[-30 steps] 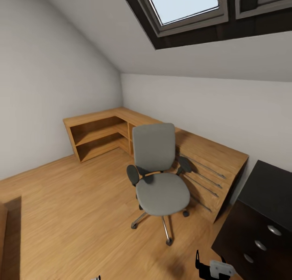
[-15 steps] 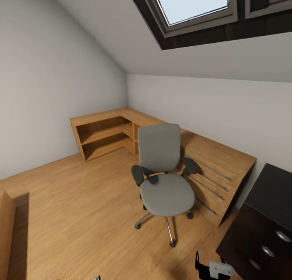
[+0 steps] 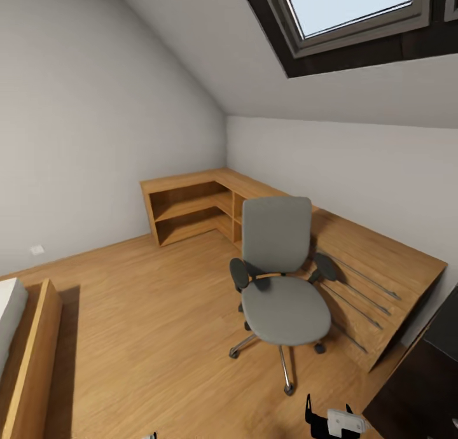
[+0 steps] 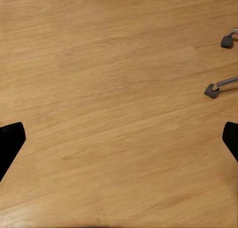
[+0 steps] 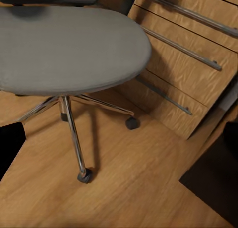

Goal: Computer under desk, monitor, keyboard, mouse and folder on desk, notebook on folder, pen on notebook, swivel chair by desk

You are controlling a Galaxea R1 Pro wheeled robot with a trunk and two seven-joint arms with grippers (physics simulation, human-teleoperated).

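Both grippers — left (image 4: 119,139), right (image 5: 119,139) — hang w/ fingers wide apart, holding nothing, since we're in transit. Swivel chair (image 3: 280,280) sits just beside the wooden unit (image 3: 381,261), seat bare; no folder visible.

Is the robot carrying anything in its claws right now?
No, nothing is held. Both claws are open and empty: the left over bare wooden floor, the right facing the grey swivel chair.

Skylight (image 3: 356,6) in sloped ceiling; dark cabinet (image 3: 420,388) at right; wooden bed frame (image 3: 32,356) at left.
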